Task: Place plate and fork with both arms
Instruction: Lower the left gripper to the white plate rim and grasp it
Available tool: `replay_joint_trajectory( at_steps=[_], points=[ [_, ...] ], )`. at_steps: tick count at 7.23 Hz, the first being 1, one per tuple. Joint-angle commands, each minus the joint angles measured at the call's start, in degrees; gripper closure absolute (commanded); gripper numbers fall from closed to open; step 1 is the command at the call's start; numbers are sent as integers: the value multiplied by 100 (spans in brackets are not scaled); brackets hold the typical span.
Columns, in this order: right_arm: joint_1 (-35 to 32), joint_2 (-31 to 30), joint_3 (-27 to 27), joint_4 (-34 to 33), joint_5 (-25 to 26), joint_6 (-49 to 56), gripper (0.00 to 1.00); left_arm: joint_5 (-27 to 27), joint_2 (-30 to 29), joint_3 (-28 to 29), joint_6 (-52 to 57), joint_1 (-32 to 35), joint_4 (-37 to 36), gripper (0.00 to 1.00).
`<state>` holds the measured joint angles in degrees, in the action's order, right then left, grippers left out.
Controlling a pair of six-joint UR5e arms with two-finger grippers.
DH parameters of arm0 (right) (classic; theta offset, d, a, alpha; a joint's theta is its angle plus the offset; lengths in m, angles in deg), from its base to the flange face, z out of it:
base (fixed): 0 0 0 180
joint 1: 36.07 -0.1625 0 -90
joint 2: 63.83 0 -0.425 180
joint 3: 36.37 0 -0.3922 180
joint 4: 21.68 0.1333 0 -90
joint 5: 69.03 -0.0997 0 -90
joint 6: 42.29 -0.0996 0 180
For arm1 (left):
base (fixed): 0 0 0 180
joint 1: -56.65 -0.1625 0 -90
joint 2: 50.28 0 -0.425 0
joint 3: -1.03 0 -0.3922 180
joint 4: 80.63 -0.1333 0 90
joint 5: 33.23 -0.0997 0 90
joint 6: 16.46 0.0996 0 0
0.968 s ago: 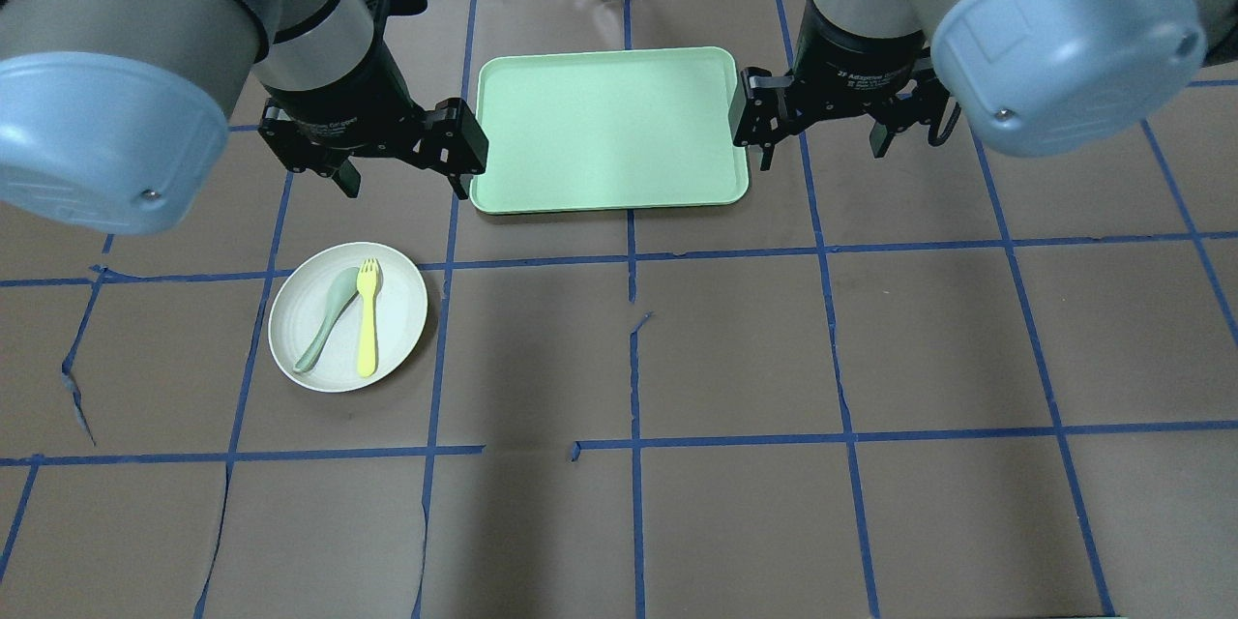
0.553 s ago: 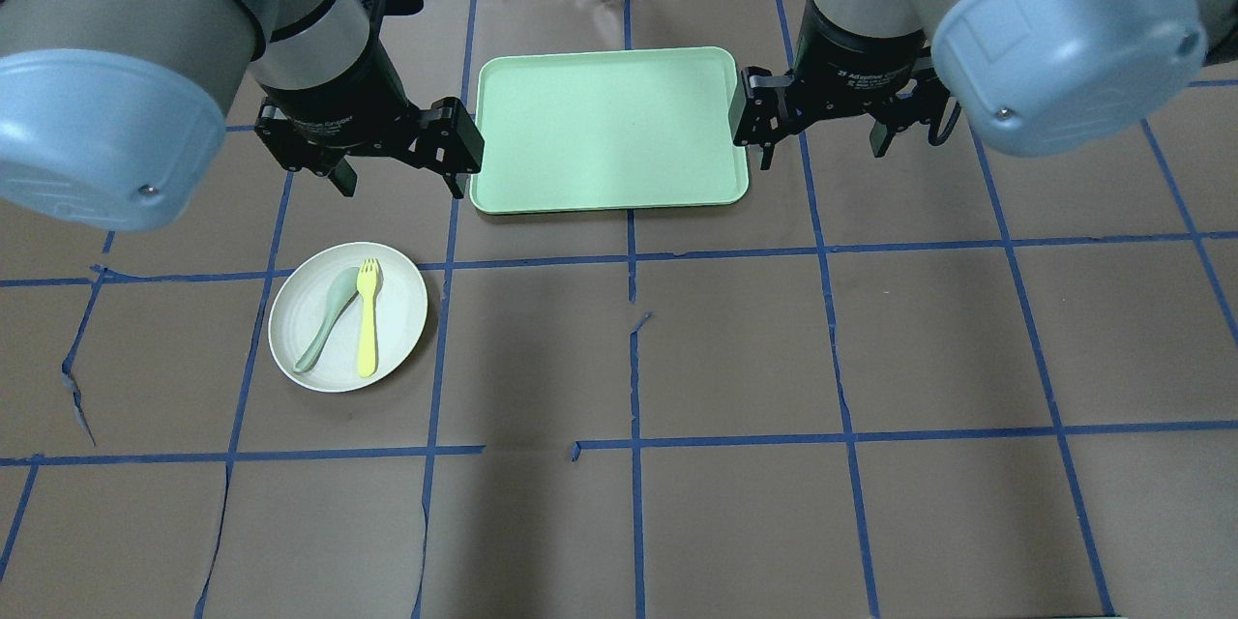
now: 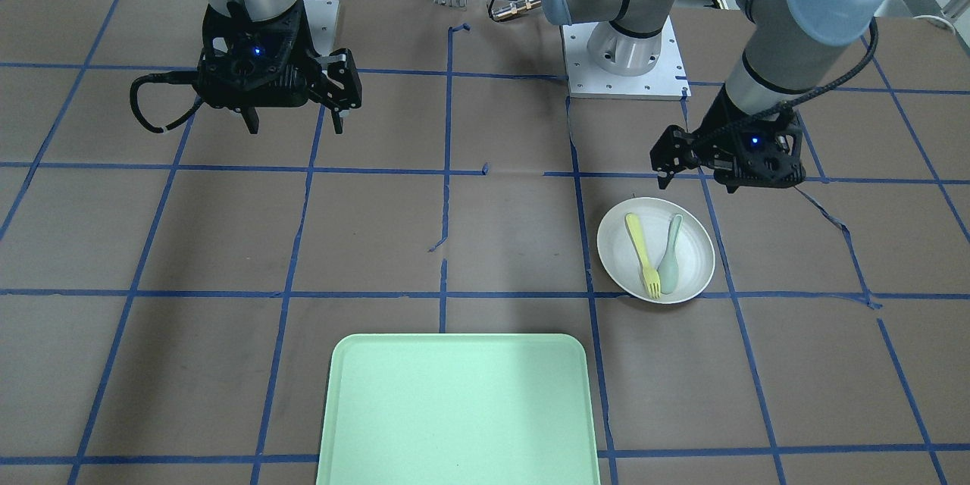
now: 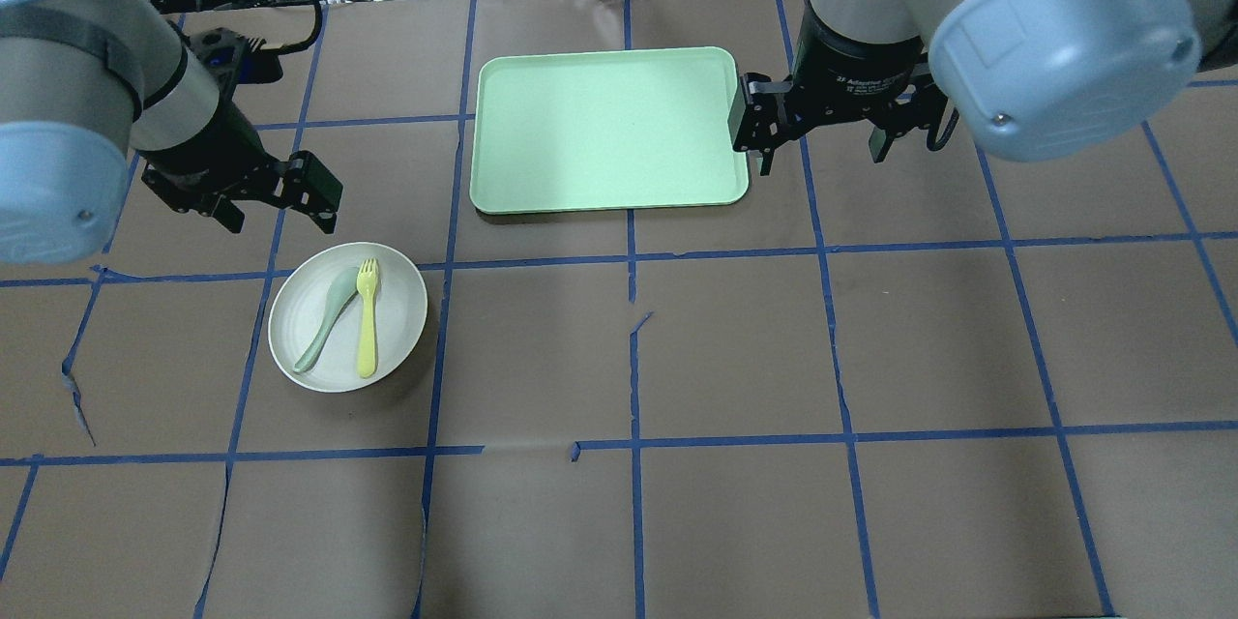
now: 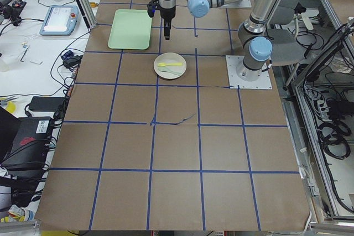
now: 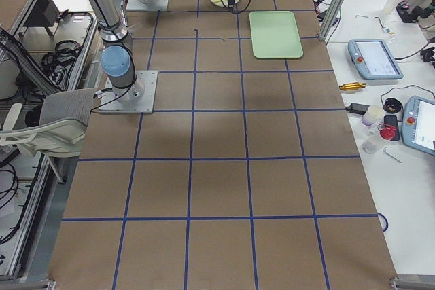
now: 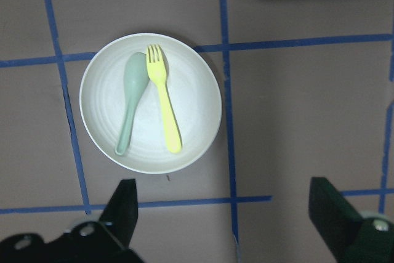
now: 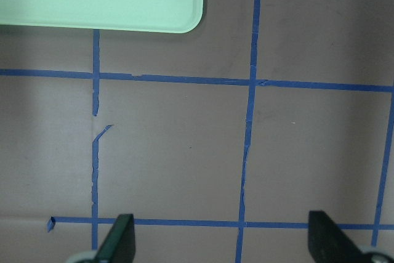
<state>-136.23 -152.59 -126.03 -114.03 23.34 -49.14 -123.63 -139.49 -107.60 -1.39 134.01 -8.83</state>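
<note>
The off-white plate [image 4: 403,308] lies on the table at the left, also seen in the front view [image 3: 696,261] and the left wrist view [image 7: 198,100]. The yellow fork [image 4: 367,321] [image 3: 641,248] [image 7: 164,108] lies on it, beside a grey-green spoon [image 4: 326,314]. My left gripper [image 4: 280,213] [image 3: 731,180] [image 7: 228,220] is open and empty, hovering just behind the plate. My right gripper [image 4: 820,155] [image 3: 294,125] [image 8: 225,238] is open and empty, above bare table by the tray's right edge.
The mint-green tray [image 4: 609,131] [image 3: 455,409] lies at the far centre of the table, with nothing on it. Cables and devices lie beyond the table's far edge. Brown paper with blue tape lines covers the table.
My left arm has swung left, away from the tray's left edge, and now hovers just behind the plate. The right arm has barely moved. Plate, fork and spoon have not moved.
</note>
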Motion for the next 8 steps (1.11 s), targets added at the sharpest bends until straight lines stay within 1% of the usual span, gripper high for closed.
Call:
replay_joint_trajectory(
  at_steps=[1,2,3,4,5,6,8],
  points=[
    [-4,0,-17,7,0,-9,0,266,-192,-1453,959,-1112,-1645,3],
    [-4,8,-17,7,0,0,0,608,-411,-1746,1223,-1500,-2130,6],
    [-4,9,-17,7,0,0,0,620,-683,-1775,1261,-1652,-2396,19],
    [-12,9,-17,7,0,0,0,620,-973,-1784,1261,-1653,-2668,26],
    [-12,17,-17,7,0,0,0,620,-1193,-1793,1253,-1653,-2941,29],
    [-12,17,-17,7,0,0,0,629,-1387,-1793,1226,-1645,-3135,41],
    [-12,9,-17,7,0,-9,0,646,-1520,-1741,1200,-1627,-3225,86]
  ],
)
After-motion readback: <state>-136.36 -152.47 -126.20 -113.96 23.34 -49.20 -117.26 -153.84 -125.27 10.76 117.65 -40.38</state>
